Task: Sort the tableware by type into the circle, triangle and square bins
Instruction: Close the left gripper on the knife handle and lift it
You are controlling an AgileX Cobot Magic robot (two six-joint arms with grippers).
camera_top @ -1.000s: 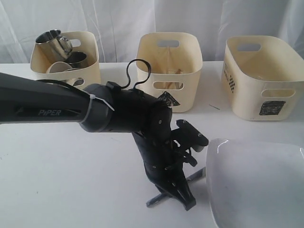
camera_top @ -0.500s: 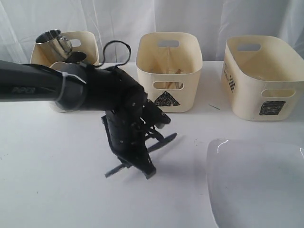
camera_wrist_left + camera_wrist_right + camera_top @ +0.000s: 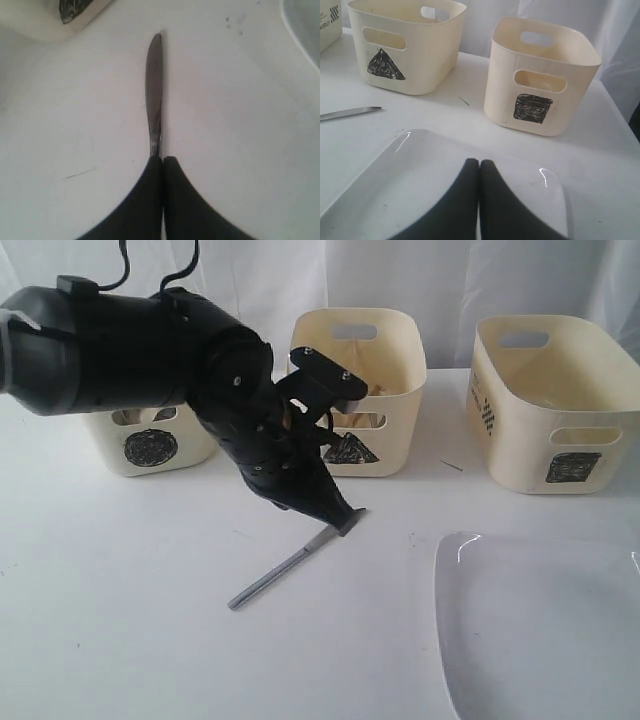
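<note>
One knife (image 3: 154, 90) lies on the table, not in the left gripper (image 3: 161, 160) (jaws almost together); lifted so, it could swing and slip free.

light: bright, even | glare: small spots on plate (image 3: 420, 185) rim | shadows: soft, faint beside plate | focus: wrist views slightly soft

White table (image 3: 110, 630) fills the fgd, w/ a pleated white curtain (image 3: 450, 275) hanging behind it — folds run vertical. 1 thin dark sliver (image 3: 451, 466) lies on the tabletop toward the right rear; a few dark specks (image 3: 410, 538) sit nearer the middle. Left wrist view also shows a faint scratch (image 3: 77, 174) in the surface.
</note>
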